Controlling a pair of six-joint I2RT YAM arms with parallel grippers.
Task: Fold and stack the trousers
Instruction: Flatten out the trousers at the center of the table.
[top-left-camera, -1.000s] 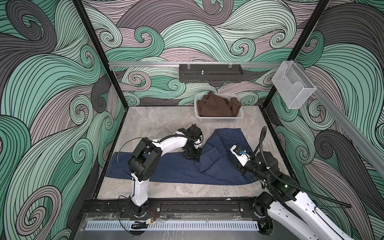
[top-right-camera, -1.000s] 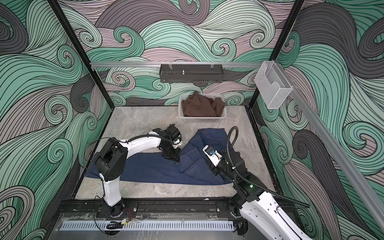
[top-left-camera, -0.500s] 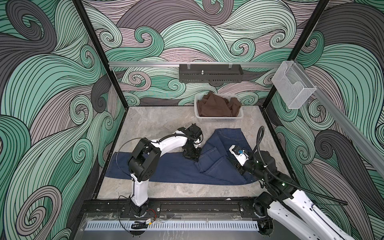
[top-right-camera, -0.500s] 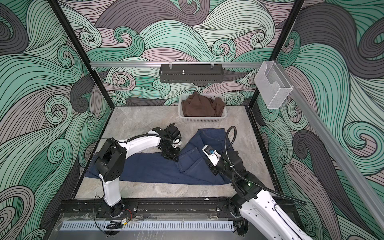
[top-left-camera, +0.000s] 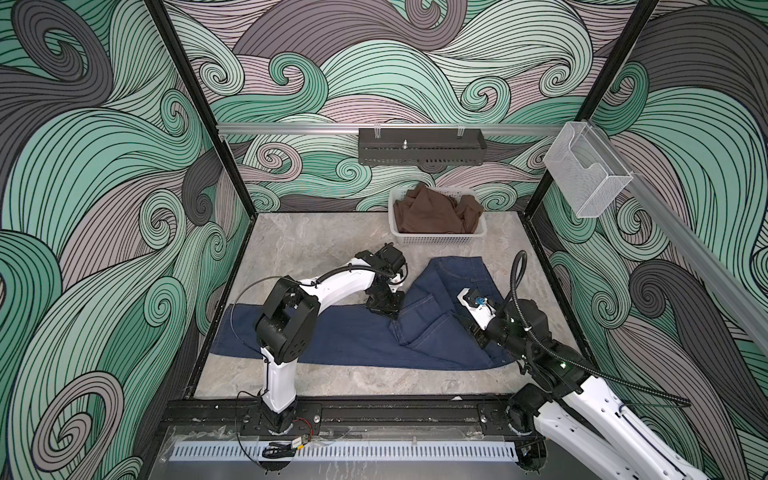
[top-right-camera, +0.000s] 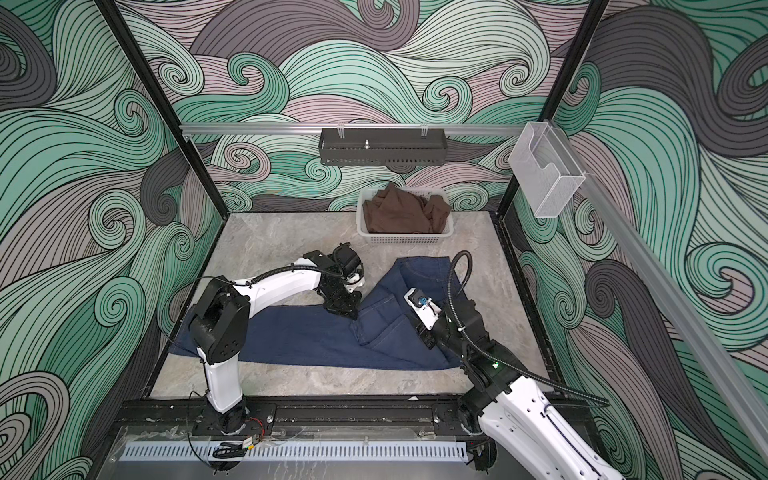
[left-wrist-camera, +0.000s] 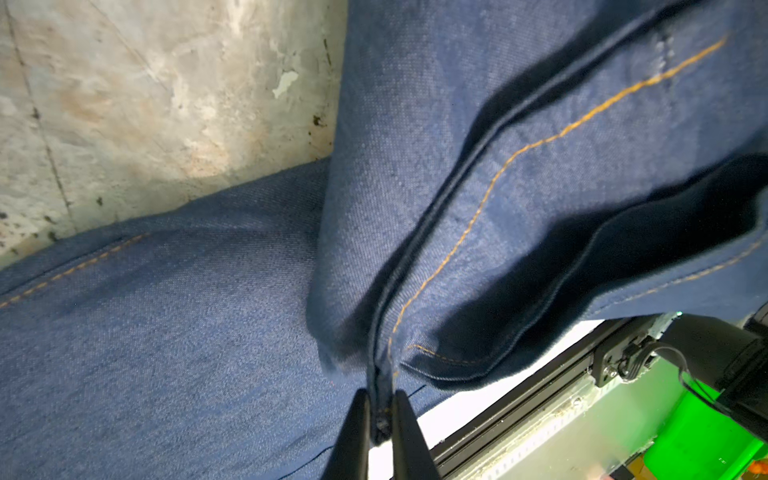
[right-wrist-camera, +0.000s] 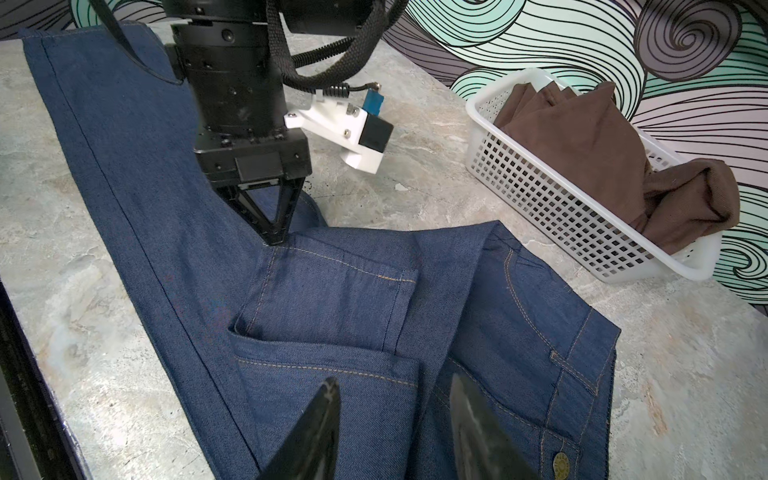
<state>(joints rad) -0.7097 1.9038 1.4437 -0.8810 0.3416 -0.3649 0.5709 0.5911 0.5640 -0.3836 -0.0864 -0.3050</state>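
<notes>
The trousers (top-left-camera: 353, 340), dark blue denim with tan stitching, lie flat on the stone table, legs stretched to the left and the waist part bent toward the basket on the right. My left gripper (top-left-camera: 384, 307) points down at the crotch, where the legs meet the seat. In the left wrist view its jaws (left-wrist-camera: 380, 409) are shut on a raised fold of seam. The right wrist view shows the same gripper (right-wrist-camera: 274, 239) touching the denim beside a back pocket. My right gripper (right-wrist-camera: 395, 384) stands open just above the seat near the metal button (right-wrist-camera: 561, 462), holding nothing.
A white basket (top-left-camera: 436, 240) holding crumpled brown cloth stands at the back, just beyond the waistband. A black slotted tray (top-left-camera: 419, 151) hangs on the back rail and a clear holder (top-left-camera: 586, 183) on the right rail. The black front rail (top-left-camera: 374, 415) carries both arm bases.
The left gripper's jaws have narrowed onto the seam fold at the crotch. The right arm has edged slightly left; the trousers lie as before.
</notes>
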